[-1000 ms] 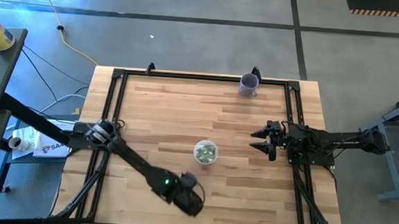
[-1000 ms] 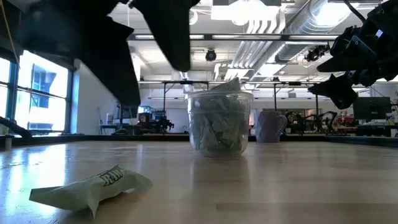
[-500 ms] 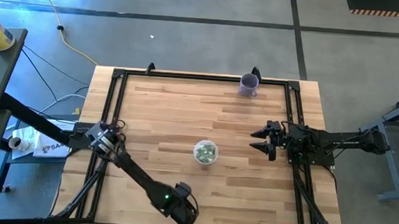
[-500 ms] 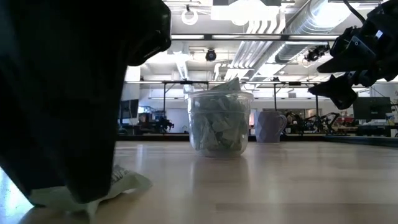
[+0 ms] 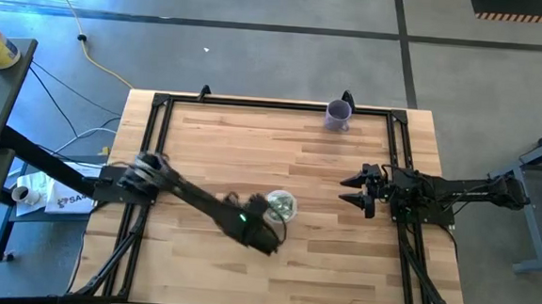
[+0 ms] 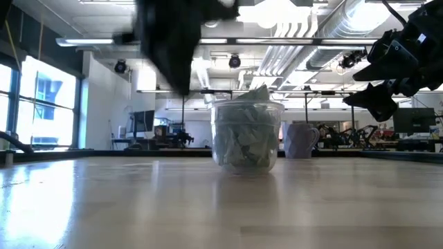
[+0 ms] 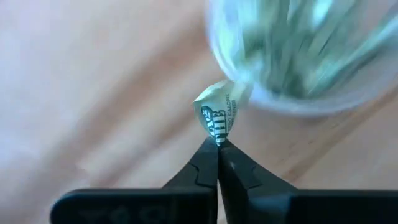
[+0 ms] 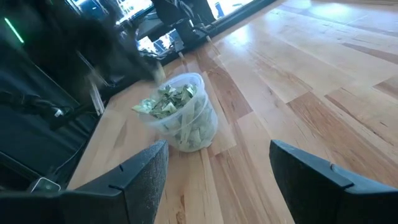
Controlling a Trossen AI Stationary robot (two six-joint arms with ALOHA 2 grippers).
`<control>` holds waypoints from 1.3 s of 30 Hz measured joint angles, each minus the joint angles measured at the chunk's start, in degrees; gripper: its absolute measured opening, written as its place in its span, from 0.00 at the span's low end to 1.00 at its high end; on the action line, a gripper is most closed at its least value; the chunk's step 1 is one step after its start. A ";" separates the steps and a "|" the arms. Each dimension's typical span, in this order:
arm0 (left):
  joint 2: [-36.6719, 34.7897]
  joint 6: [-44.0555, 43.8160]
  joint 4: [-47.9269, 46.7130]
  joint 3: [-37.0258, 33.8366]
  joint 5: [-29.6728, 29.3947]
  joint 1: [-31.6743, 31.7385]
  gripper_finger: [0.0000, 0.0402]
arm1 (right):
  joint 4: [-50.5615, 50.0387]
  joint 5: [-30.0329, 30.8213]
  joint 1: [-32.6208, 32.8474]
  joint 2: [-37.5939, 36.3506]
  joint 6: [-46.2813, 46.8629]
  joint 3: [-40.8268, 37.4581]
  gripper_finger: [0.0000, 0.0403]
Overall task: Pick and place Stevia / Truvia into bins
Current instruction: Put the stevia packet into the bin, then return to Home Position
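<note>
1. The left gripper has risen from the table's near edge, taking with it the sachet that lay there, and now hangs just beside the clear cup.
2. Its fingers pinch one crumpled sachet at the tips, close to the cup's rim; whether they touch is blurred.
3. The cup, mid-table, is packed with sachets.
4. The right gripper waits spread wide, well apart to the right.
5. A purple cup stands at the far edge.

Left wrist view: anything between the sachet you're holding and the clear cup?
Nothing visible. The left end effector is shut on the sachet, which hangs just beside the rim of the clear cup, already heaped with sachets. The right end effector waits off to the side.
</note>
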 joint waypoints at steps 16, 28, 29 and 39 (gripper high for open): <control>-2.79 32.31 18.54 9.48 6.04 12.52 0.06 | 0.00 -0.02 -0.01 -0.04 0.00 0.00 0.67; 4.06 25.61 9.88 13.37 13.42 12.54 0.36 | 0.02 0.00 0.00 -0.04 -0.01 0.00 0.67; 3.55 25.89 9.59 15.82 12.54 12.54 0.39 | 0.02 -0.02 -0.01 -0.04 0.00 0.02 0.67; -7.06 34.86 7.27 31.67 13.69 9.69 0.55 | 5.22 0.18 0.39 -1.54 0.00 0.02 0.67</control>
